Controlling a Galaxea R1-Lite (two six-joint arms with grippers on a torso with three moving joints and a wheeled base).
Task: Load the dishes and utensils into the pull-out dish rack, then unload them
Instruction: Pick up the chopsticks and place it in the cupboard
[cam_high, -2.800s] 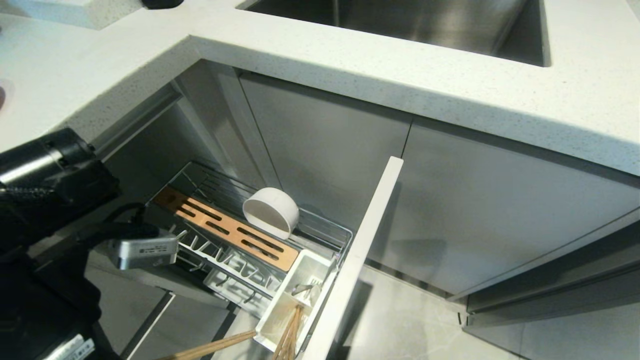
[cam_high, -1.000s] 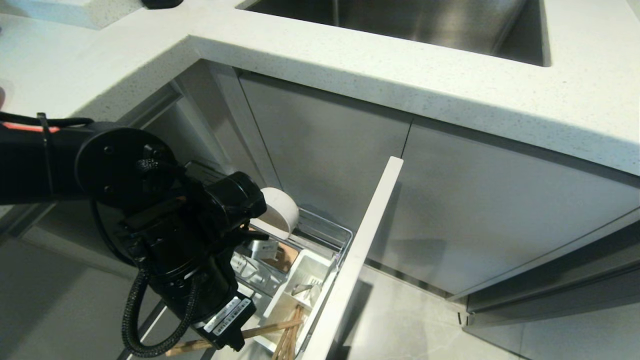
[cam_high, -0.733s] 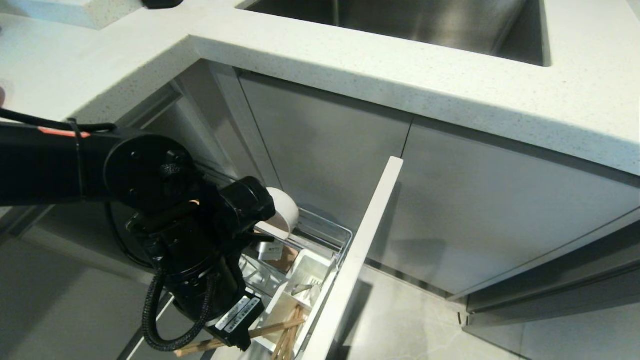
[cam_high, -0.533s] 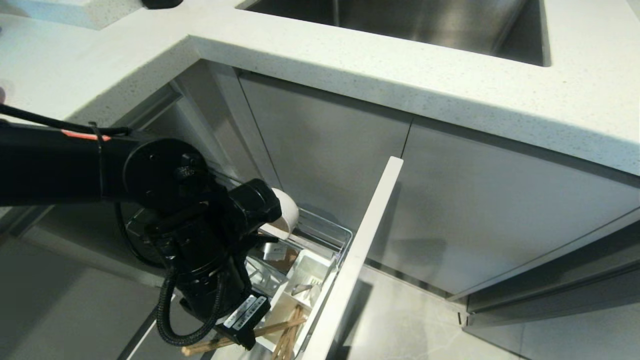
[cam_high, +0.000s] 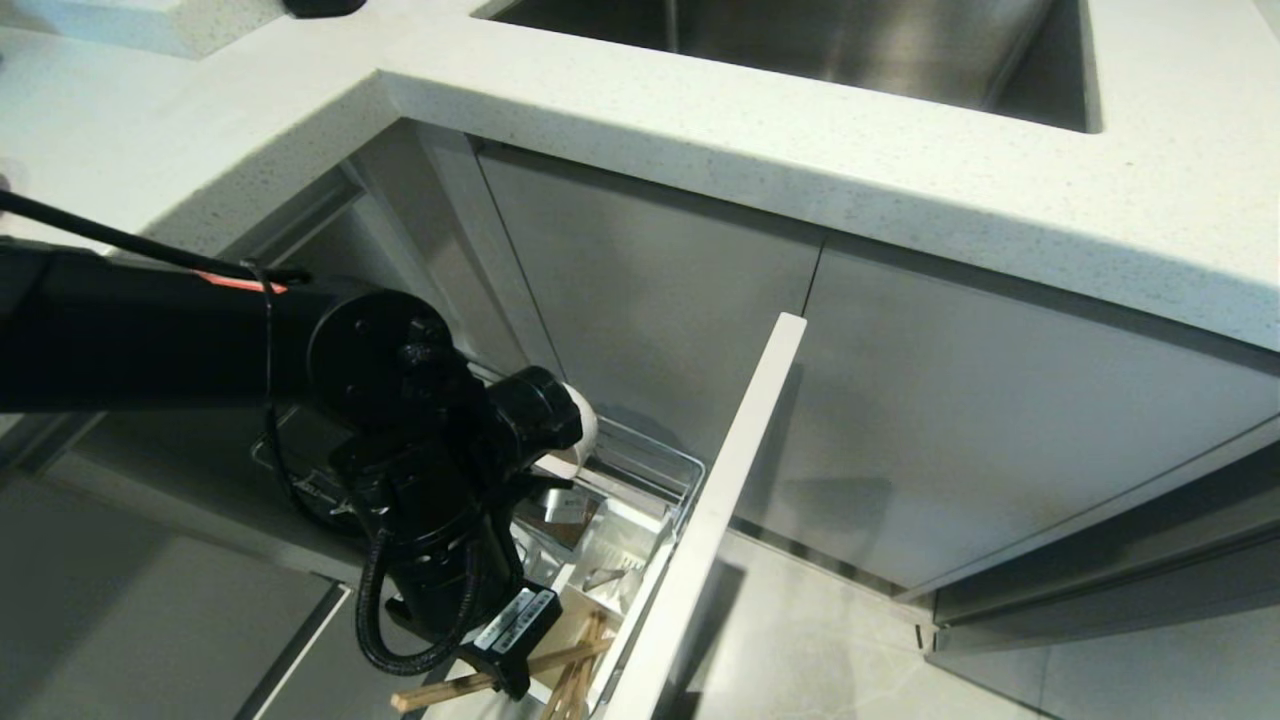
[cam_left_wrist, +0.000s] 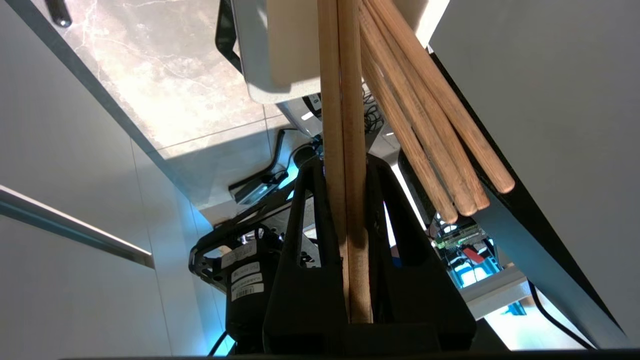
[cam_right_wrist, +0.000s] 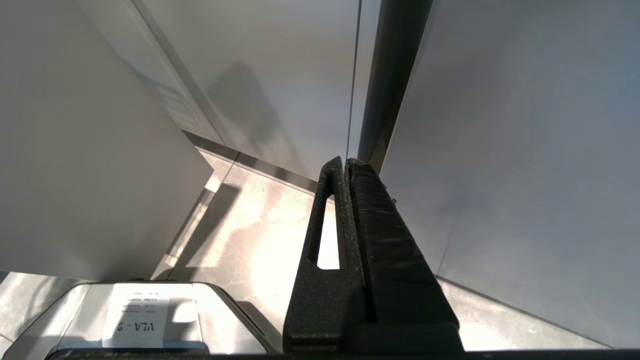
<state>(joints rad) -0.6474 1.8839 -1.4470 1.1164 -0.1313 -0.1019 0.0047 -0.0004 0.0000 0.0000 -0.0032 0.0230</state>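
Observation:
My left gripper (cam_left_wrist: 345, 166) is shut on a pair of light wooden chopsticks (cam_left_wrist: 344, 100), held side by side between its jaws. In the head view these chopsticks (cam_high: 470, 684) stick out below the left wrist, and their far ends reach the white utensil caddy (cam_high: 640, 560) of the pull-out dish rack (cam_high: 668, 462). Several other chopsticks (cam_left_wrist: 425, 130) lean in that caddy. A silver spoon (cam_high: 606, 577) lies in it too. The white bowl (cam_high: 588, 428) stands on edge in the rack, mostly hidden by the arm. My right gripper (cam_right_wrist: 346, 162) is shut on nothing, parked low by the cabinet doors.
The rack's pale front panel (cam_high: 735, 480) stands out to the right of the caddy. Above are the white speckled countertop (cam_high: 800, 150) and a steel sink (cam_high: 820, 40). Grey cabinet doors (cam_high: 1000, 420) close the right side. Tiled floor (cam_high: 820, 650) lies below.
My left arm has moved right and lower over the rack, carrying the chopsticks towards the caddy. It now covers more of the bowl. The right arm has not moved.

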